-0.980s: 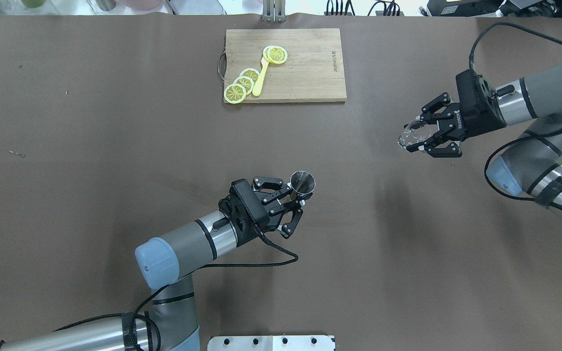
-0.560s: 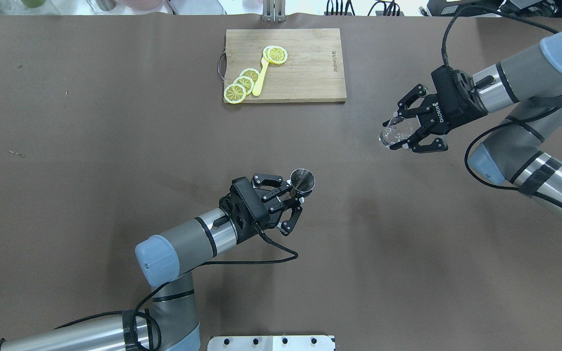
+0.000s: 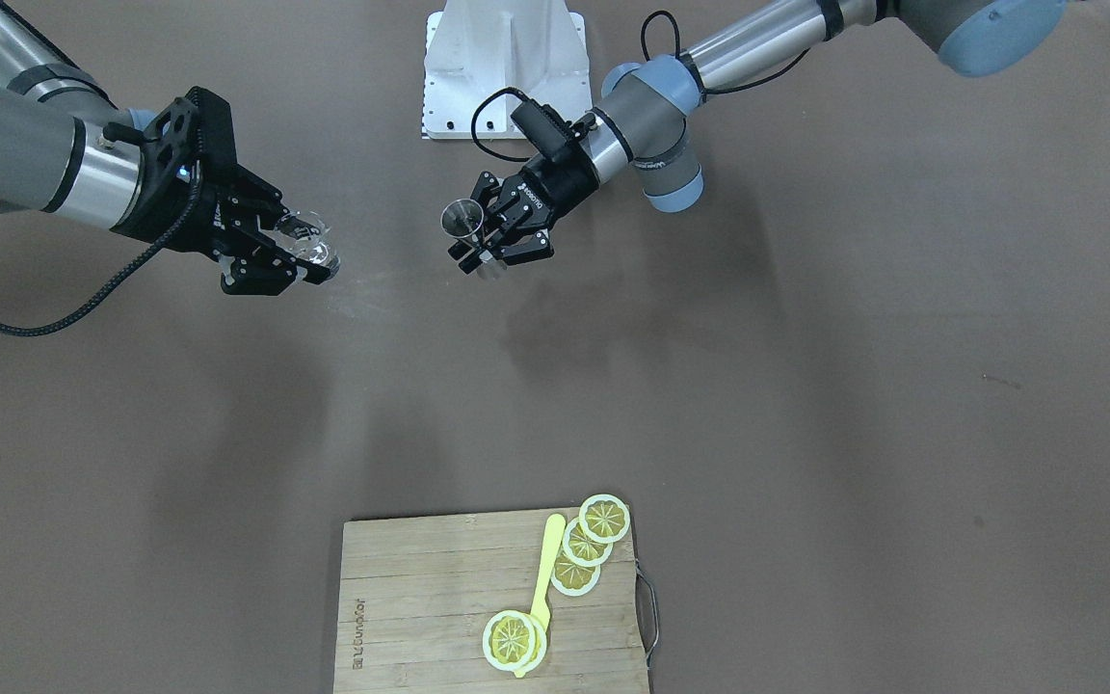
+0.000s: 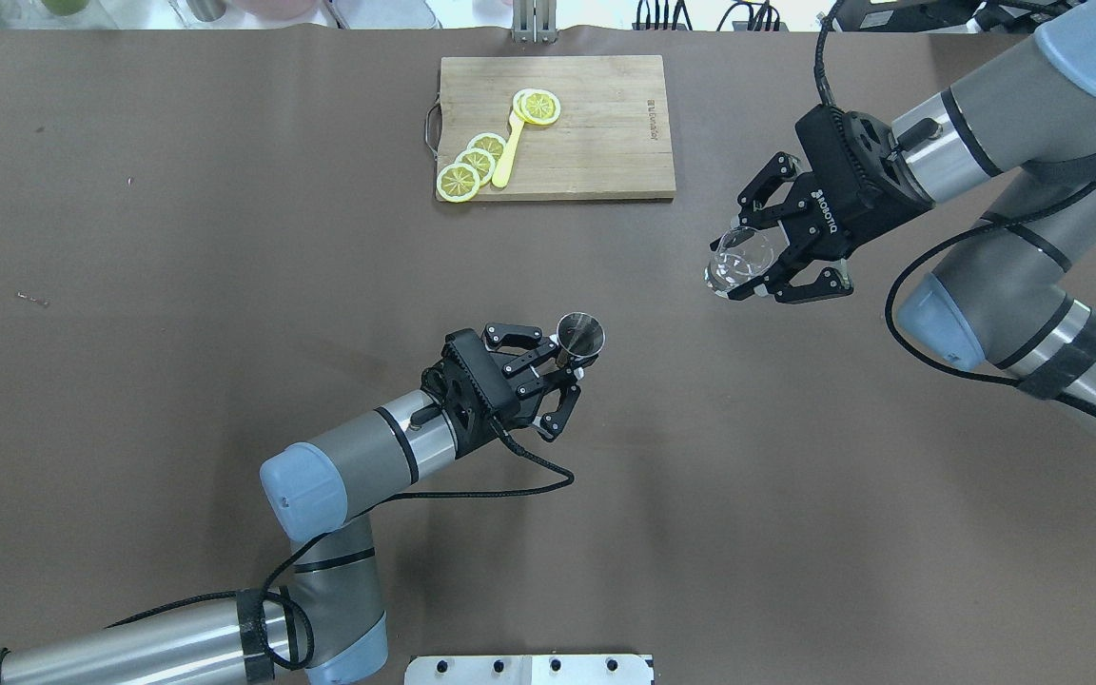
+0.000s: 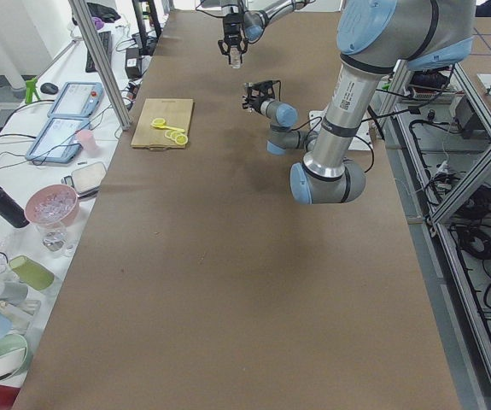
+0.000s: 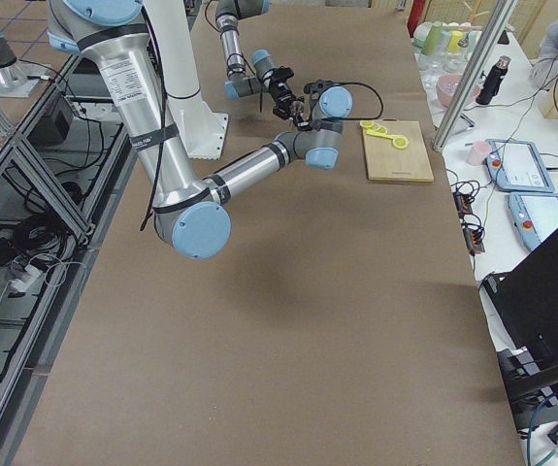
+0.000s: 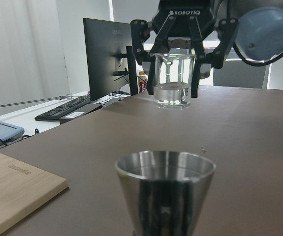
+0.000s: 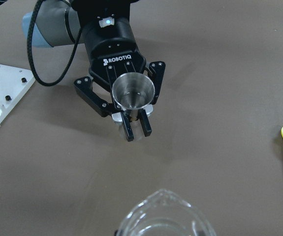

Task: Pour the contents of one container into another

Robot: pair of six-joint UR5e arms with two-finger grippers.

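Observation:
A small steel jigger (image 4: pixel 581 335) is held upright above the table near its middle, with my left gripper (image 4: pixel 567 369) shut on its lower half. From the right wrist view its mouth (image 8: pixel 133 91) looks empty. A clear glass beaker (image 4: pixel 736 262) hangs upright in the air to the right, with my right gripper (image 4: pixel 750 257) shut on its sides. In the left wrist view the beaker (image 7: pixel 173 83) floats beyond and above the jigger (image 7: pixel 166 189), well apart from it. Whether the beaker holds liquid I cannot tell. The front view shows the beaker (image 3: pixel 309 241) left of the jigger (image 3: pixel 462 218).
A wooden cutting board (image 4: pixel 605 143) with lemon slices (image 4: pixel 472 162) and a yellow spoon (image 4: pixel 508 152) lies at the far middle of the table. The white robot base plate (image 4: pixel 529 669) is at the near edge. Brown table surface spreads between the two grippers.
My right arm has carried the beaker leftward, toward the jigger, and turned it more upright. My left gripper with the jigger has shifted slightly left and away.

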